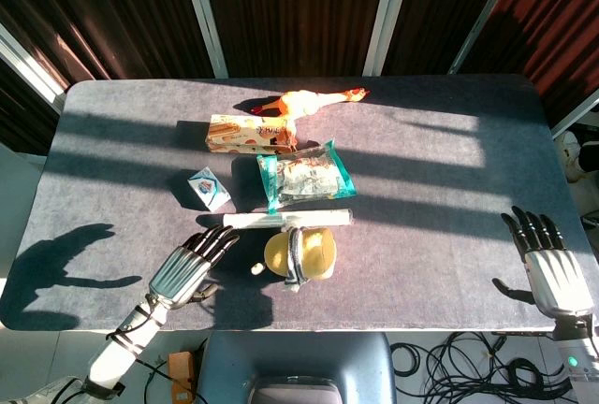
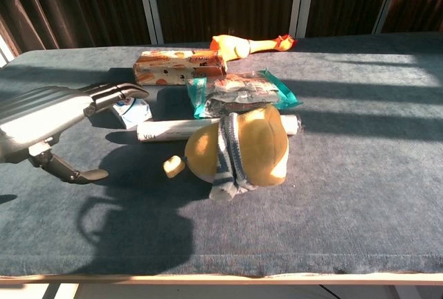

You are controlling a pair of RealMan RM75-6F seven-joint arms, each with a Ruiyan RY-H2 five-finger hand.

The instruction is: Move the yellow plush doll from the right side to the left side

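A robot's left hand point(image 1: 187, 268) hovers over the gray table point(image 1: 449, 170), fingers apart and stretched forward, holding nothing, just left of the yellow plush doll point(image 1: 299, 252). The doll, wrapped in a striped scarf, lies near the table's front edge, about midway across, touching or nearly touching the white tube point(image 1: 288, 220) behind it. The right hand point(image 1: 550, 268) sits well to the doll's right at the table's edge, fingers likewise spread and empty.

The step in hand appears to be the left hand's reach for the doll. Done well, the hand would likely close around the doll's rounded body rather than the small loose limb point(image 2: 173, 167) poking out on its left, since the soft stuffing should give under the fingers and a shallow pinch could slip. Lifting it clear before carrying it left would probably avoid dragging the tube along.

Behind the tube, moving away from the doll, are a teal-edged snack packet point(image 1: 304, 175), a small blue-and-white carton point(image 1: 208, 189) to the left, an orange patterned box point(image 1: 248, 133) and a rubber chicken point(image 1: 309, 102) farthest back. The tube carries dark lettering, seen in the chest view, too small to read with confidence; print on the box and carton is also illegible.
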